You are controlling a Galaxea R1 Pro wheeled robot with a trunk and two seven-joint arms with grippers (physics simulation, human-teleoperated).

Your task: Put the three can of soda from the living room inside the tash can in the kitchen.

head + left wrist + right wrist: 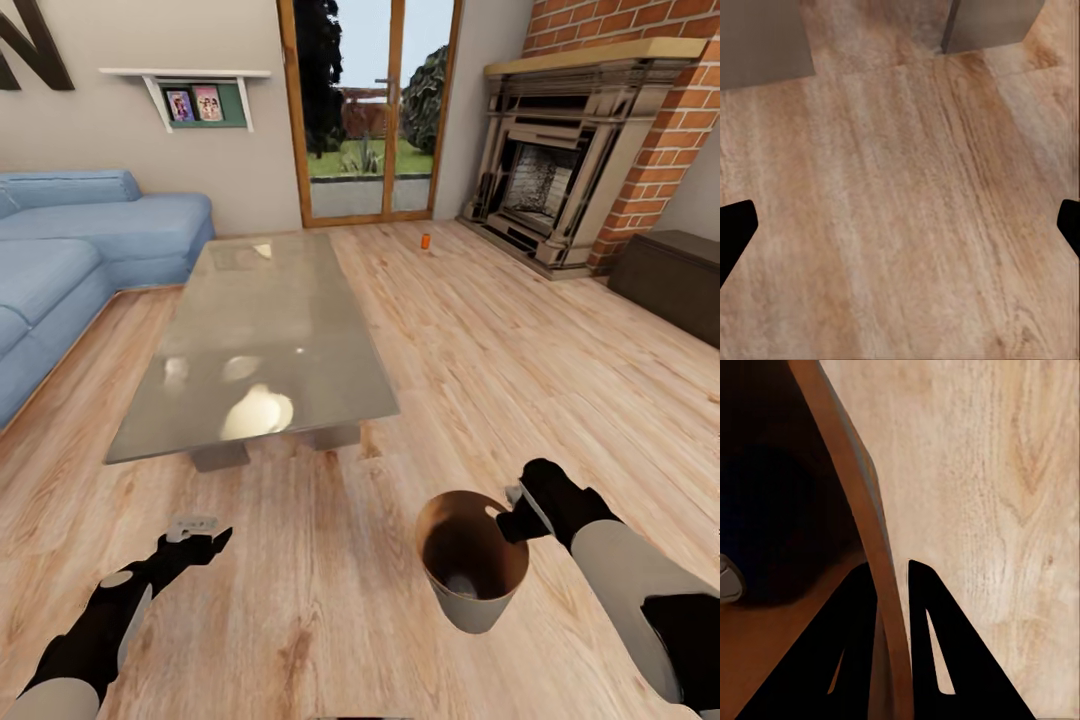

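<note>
Low in the head view, the tash can (470, 590), pale grey outside and brown inside, hangs above the wood floor. My right gripper (508, 518) is shut on its rim, and the right wrist view shows one finger (855, 622) inside the wall (881, 562) and one outside. Deep in the bucket lies a dark can of soda with a silvery top (727, 577). An orange can of soda (425, 241) stands far off on the floor by the glass doors. My left gripper (197, 537) is open over bare floor, holding nothing, its fingertips (735, 225) spread wide.
A grey glass-topped low table (260, 330) stands ahead on the left, with a blue sofa (70, 260) beyond it. The brick fireplace (570, 160) and a dark cabinet (675, 280) are on the right. Open wood floor (500, 350) runs between the table and the fireplace.
</note>
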